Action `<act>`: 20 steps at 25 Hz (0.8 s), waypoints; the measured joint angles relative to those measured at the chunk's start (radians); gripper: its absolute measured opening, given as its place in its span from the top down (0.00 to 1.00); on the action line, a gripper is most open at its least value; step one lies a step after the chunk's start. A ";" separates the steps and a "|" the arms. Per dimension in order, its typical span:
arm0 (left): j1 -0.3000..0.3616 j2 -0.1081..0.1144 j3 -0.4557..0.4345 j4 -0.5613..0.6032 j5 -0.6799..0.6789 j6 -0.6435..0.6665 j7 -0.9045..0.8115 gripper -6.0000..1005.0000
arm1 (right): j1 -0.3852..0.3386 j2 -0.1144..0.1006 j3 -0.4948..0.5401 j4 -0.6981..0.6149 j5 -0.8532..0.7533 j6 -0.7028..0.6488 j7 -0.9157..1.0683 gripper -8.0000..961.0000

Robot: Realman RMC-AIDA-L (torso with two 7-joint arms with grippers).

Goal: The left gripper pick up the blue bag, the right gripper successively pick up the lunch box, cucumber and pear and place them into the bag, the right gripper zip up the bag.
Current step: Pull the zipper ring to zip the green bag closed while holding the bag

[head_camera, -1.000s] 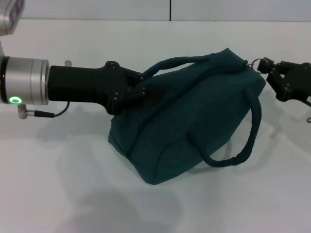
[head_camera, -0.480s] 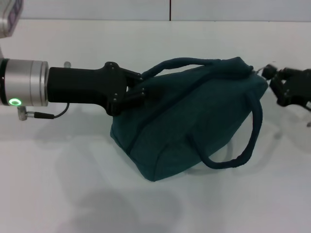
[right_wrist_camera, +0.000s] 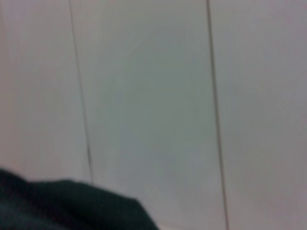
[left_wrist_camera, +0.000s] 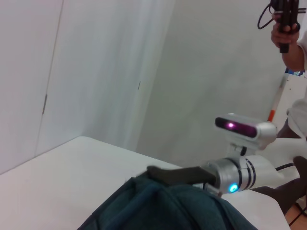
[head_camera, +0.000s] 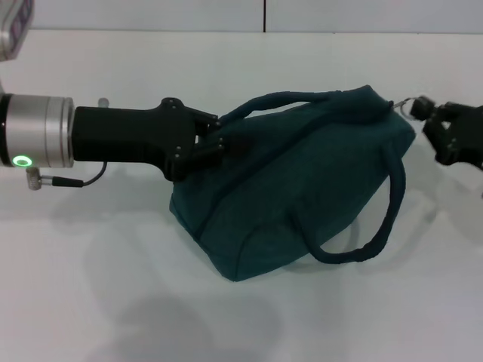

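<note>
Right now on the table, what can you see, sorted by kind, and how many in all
Bags: 1, the blue bag, zipped shut, so nothing inside shows.
Bag handles: 2, one held up by the left gripper, one drooping down the side.
Zipper pull rings: 1, pinched by the right gripper.
Grippers: 2.
Loose food or boxes: 0.
Total: 6.

The blue bag (left_wrist_camera: pixel 158 206) fills the near foreground as a dark teal fabric hump on the white table (left_wrist_camera: pixel 62 167). Just beyond the bag a dark arm link (left_wrist_camera: pixel 177 175) reaches over its top from a silver wrist (left_wrist_camera: pixel 235 175) with a blue light.
</note>
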 joint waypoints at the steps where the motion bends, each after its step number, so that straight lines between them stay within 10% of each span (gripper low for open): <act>1: 0.001 0.001 0.000 -0.002 -0.001 0.000 0.000 0.89 | -0.004 -0.001 0.000 0.000 0.018 -0.003 -0.008 0.97; 20: 0.010 -0.002 0.000 -0.006 -0.002 0.001 0.001 0.89 | 0.005 -0.001 -0.099 0.004 0.047 0.120 -0.019 0.97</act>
